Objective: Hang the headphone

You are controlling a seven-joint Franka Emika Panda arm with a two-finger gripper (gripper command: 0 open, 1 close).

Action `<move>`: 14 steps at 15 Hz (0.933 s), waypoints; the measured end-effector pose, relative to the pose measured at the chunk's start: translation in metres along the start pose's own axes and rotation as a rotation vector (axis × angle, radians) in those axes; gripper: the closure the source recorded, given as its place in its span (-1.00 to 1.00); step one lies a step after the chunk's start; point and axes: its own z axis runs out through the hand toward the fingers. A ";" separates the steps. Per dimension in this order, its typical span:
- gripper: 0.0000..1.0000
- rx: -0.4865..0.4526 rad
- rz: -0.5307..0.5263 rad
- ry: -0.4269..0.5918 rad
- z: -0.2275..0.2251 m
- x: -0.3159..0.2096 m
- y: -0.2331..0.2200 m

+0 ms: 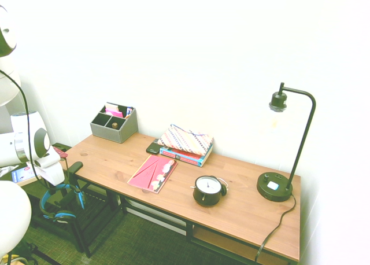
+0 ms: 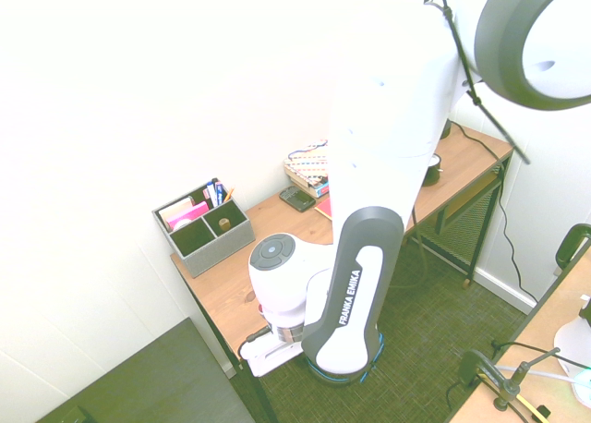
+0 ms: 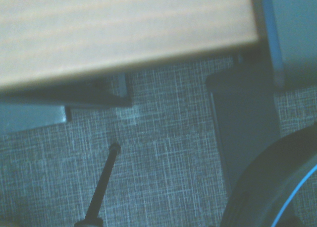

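Observation:
The headphone, with its bright blue headband and black ear cups, hangs just off the left end of the wooden desk, below the level of the desktop. My gripper reaches down from the white wrist and is shut on the blue headband. A short black peg sticks out at the desk's left corner, right beside the gripper and slightly above the headphone. In the second exterior view the arm hides the gripper, and only a bit of blue band shows beneath it. The wrist view shows a black cup with a blue line over carpet.
On the desk stand a grey organizer box, a stack of books, a pink folder, a round black alarm clock and a black desk lamp. A dark frame stands under the desk's left end.

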 end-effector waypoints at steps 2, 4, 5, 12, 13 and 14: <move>-1.00 -0.012 0.019 0.004 0.009 0.007 -0.001; -1.00 -0.022 0.027 0.004 0.013 0.008 0.001; -1.00 -0.027 0.029 0.003 0.013 0.008 0.001; -1.00 -0.067 0.022 -0.038 -0.015 0.014 -0.011; -1.00 -0.067 0.012 -0.048 -0.032 0.019 -0.016; -1.00 -0.073 0.000 -0.053 -0.054 0.026 -0.018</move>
